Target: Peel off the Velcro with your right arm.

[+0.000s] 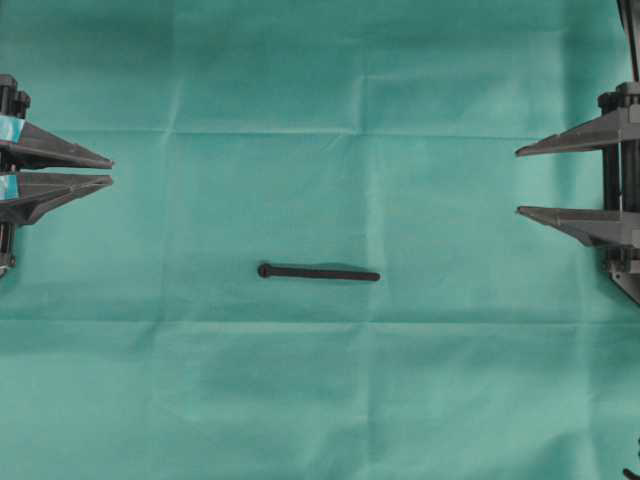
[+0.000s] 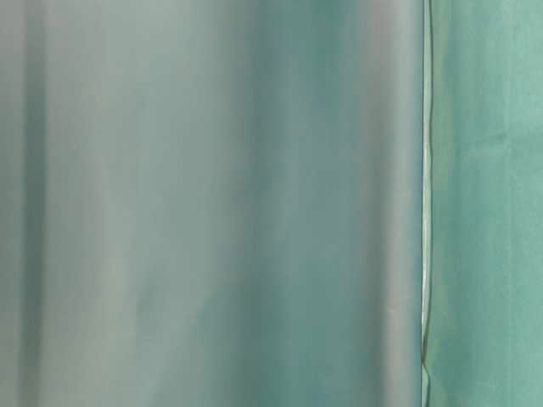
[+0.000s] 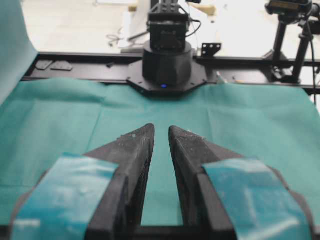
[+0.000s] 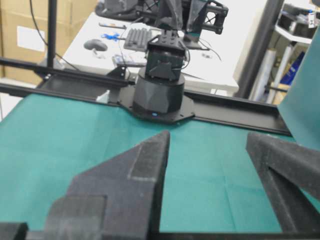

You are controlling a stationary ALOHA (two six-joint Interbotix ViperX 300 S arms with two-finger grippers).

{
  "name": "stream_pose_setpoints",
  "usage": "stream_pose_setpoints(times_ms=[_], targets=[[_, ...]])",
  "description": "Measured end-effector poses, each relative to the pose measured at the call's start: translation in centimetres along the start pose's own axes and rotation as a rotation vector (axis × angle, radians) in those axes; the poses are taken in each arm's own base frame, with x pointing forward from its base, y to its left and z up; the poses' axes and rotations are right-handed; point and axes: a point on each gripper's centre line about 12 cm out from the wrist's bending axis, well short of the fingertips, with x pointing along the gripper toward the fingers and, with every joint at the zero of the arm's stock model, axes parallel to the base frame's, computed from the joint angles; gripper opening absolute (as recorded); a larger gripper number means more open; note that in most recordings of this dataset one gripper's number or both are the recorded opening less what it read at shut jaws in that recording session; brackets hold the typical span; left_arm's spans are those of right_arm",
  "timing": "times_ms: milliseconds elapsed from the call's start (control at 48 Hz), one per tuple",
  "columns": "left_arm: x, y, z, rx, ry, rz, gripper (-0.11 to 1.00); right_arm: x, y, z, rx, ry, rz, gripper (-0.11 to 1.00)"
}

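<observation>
Teal-taped fingers of the left gripper fill the foreground of the left wrist view, their tips parted by a narrow gap with nothing between them. Beyond them a green cloth covers the bench, and the black base of the opposite arm stands at its far edge.

At the centre of the cloth lies the Velcro, a thin black strip stretched flat, its small rounded knob pointing toward the left gripper. Both grippers sit well apart from the Velcro, one at each side edge of the overhead view.

Right of the Velcro, the right gripper stands wide open and empty, its plain dark-grey fingers clearly separated in the right wrist view. Creases in the cloth run close below the Velcro and above it.

From table level, only blurred green cloth shows.
</observation>
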Motion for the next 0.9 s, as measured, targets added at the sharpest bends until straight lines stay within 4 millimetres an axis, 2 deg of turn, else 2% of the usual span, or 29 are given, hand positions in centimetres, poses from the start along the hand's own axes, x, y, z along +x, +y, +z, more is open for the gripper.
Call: stream_pose_setpoints(times_ms=[42, 83, 146, 250, 354, 500, 604, 709, 792, 813, 896], targets=[[-0.1, 0.0, -0.2, 0.001, -0.002, -0.001, 0.22, -0.1, 0.0, -0.2, -0.001, 0.005, 0.0, 0.22], [-0.3, -0.1, -0.9, -0.008, 0.003, -0.006, 0.12, -0.1, 0.0, -0.7, -0.004, 0.017, 0.001, 0.13], [-0.5, -0.3, -1.5, -0.01, 0.006, -0.012, 0.03, -0.3, 0.0, -1.2, -0.009, 0.023, 0.002, 0.02], [-0.8, -0.6, -2.2, -0.011, 0.013, -0.028, 0.0, -0.6, 0.0, -2.1, -0.006, 0.028, 0.001, -0.08], [-0.9, -0.9, -2.5, -0.016, 0.017, -0.047, 0.0, -0.8, 0.0, -2.8, -0.003, 0.025, 0.0, -0.05], [-1.1, -1.2, -3.1, -0.016, 0.03, -0.061, 0.01, -1.3, 0.0, -3.8, -0.002, 0.022, 0.001, 0.12], [-1.2, -1.2, -3.3, -0.018, 0.028, -0.062, 0.15, -1.5, 0.0, -4.2, 0.007, 0.023, 0.001, 0.26], [-1.2, -1.2, -3.4, -0.018, 0.021, -0.062, 0.43, -1.5, 0.0, -4.4, 0.019, 0.028, 0.001, 0.37], [-1.1, -1.2, -3.4, -0.018, 0.015, -0.061, 0.69, -1.5, 0.0, -4.5, 0.022, 0.029, 0.001, 0.41], [-1.1, -1.2, -3.5, -0.018, 0.015, -0.061, 0.72, -1.6, 0.0, -4.4, 0.022, 0.026, 0.001, 0.4], [-0.9, -1.2, -3.6, -0.018, 0.015, -0.061, 0.66, -1.6, 0.0, -4.5, 0.024, 0.028, 0.0, 0.4]])
